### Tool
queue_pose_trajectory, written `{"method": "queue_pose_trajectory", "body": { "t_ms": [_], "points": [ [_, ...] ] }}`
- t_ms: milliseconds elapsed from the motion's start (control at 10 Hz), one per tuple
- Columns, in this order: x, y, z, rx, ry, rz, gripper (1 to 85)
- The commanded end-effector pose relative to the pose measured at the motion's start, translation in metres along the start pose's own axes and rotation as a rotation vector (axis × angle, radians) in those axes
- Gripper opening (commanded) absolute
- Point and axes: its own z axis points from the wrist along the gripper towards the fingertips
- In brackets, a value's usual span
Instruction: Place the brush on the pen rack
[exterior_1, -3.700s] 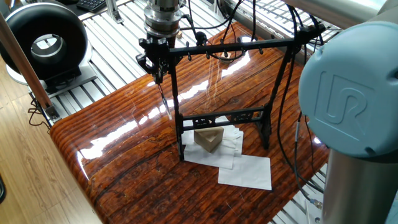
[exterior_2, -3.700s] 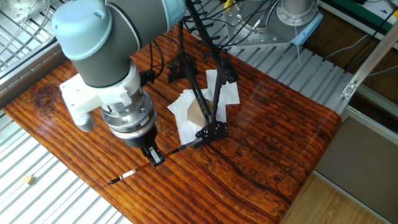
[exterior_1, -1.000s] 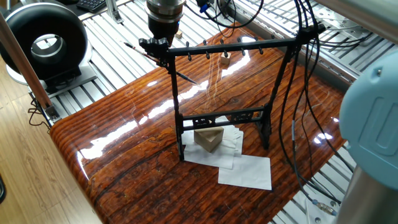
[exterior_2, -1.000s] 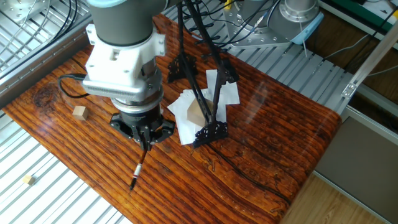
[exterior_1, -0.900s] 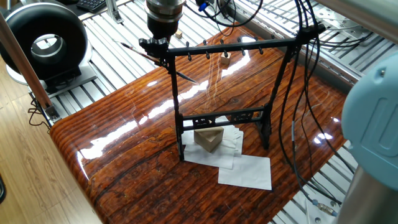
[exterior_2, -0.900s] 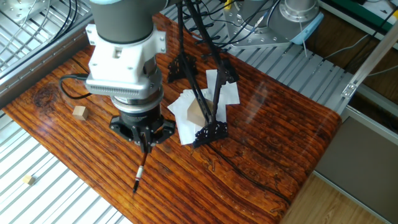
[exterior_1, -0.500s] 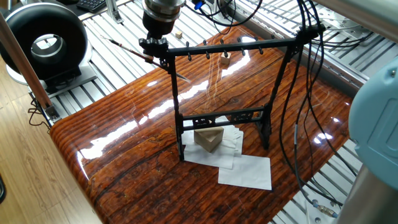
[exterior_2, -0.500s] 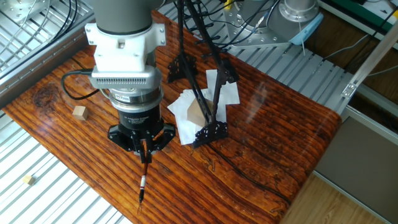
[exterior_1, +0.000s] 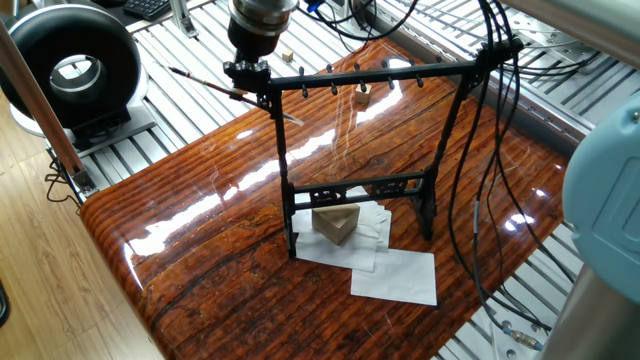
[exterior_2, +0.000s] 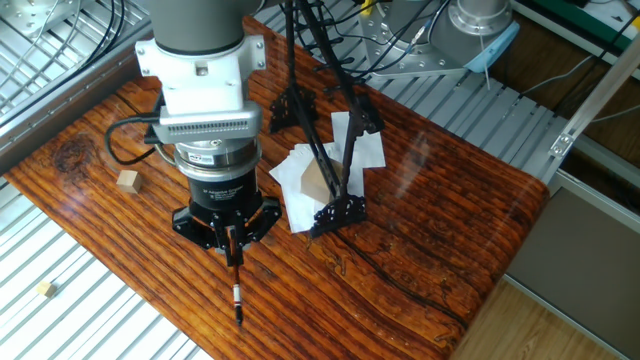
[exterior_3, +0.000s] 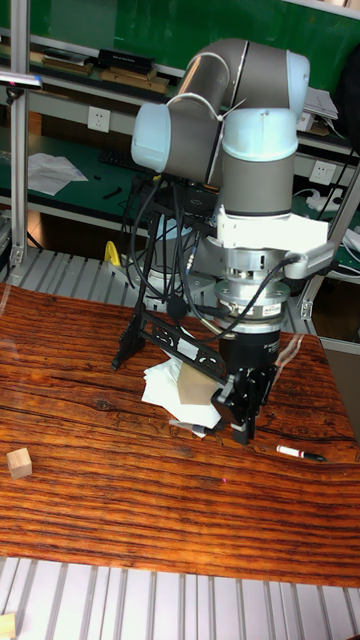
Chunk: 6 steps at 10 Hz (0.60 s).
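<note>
a: what's the setting?

b: a glossy red-brown wooden table on a slatted metal bench. nearest in one fixed view lie white papers with a tan block on them, between the feet of the rack.

a: and the rack?

b: a tall black frame, two uprights, a top bar with small pegs, an ornate lower rail.

a: the brush?

b: the brush is thin and dark, with a pale band and a dark tip at its free end in the other fixed view. it is up off the table, roughly level, at the rack's top corner farthest from the arm's base.

a: held?

b: yes, the gripper has its fingers closed on the brush, one end sticking out beyond the fingers.

a: farther off?

b: a small wooden cube on the table, and a black round device beyond the edge.
</note>
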Motion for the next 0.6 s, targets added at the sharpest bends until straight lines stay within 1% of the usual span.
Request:
{"method": "queue_pose_trajectory", "body": {
  "t_ms": [0,200,400,500],
  "points": [
    [-0.0029,0.0049,0.0003,-0.025,-0.025,-0.104,1.0],
    [0.0051,0.0025,0.0021,-0.019,-0.007,-0.148,1.0],
    [0.0069,0.0005,0.0062,-0.021,-0.01,-0.16,1.0],
    [0.005,0.0013,0.0062,-0.023,-0.017,-0.161,1.0]
  ]
}}
